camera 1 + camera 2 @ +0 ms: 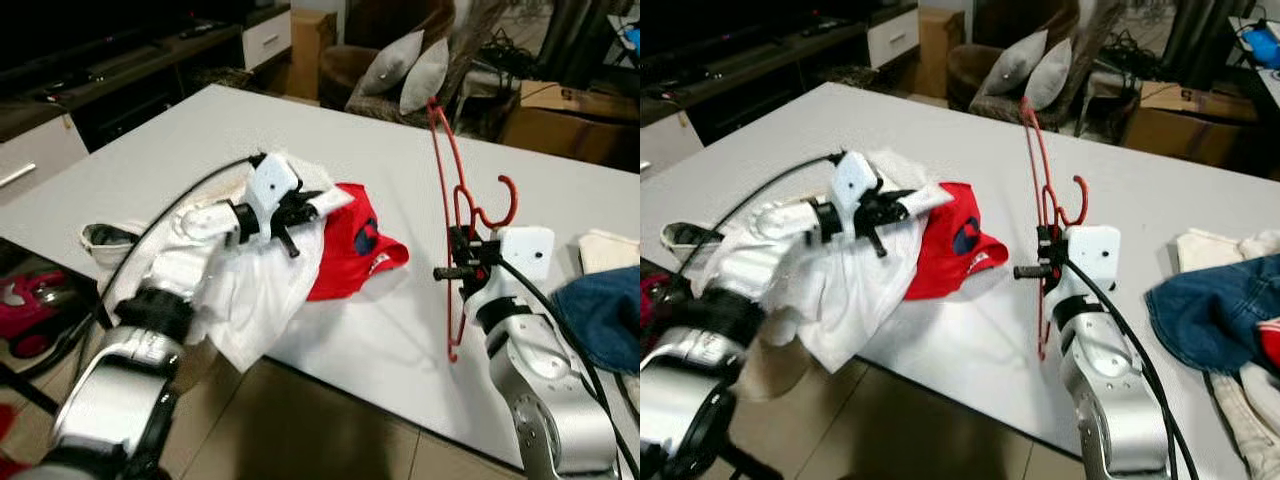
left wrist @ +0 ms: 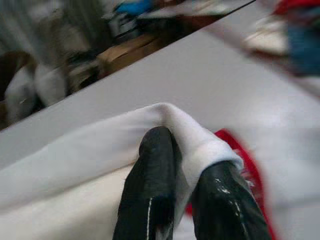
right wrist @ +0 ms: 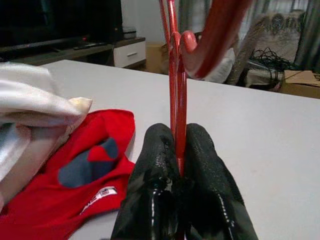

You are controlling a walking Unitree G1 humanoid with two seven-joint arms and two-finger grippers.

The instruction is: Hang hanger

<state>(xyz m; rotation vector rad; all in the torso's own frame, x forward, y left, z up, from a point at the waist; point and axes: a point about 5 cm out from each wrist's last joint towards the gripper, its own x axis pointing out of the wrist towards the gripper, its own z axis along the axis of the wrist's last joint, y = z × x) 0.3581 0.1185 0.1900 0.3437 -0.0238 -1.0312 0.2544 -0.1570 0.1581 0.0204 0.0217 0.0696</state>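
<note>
Red hanger [image 1: 447,200] stands upright, pinched by right claw [image 1: 462,250]; left claw [image 1: 300,212] grips white garment [image 1: 250,290].

I'm seeing two grey cushions [image 1: 405,68] top centre, a cardboard box [image 1: 565,120] upper right, and blue denim [image 1: 600,315] at the right edge.

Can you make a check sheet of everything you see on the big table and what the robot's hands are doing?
Surface: large white table, mostly bare in the middle.
Job's things: thin red plastic hanger held upright; white cloth garment lifted at the near table edge.
Clutter: red shirt, blue denim, cream cloth.
Grippers: left gripper pinches the white garment; right gripper clamps the hanger.
Cables: black cable along the left arm.
Surroundings: two grey cushions, cardboard box.
</note>
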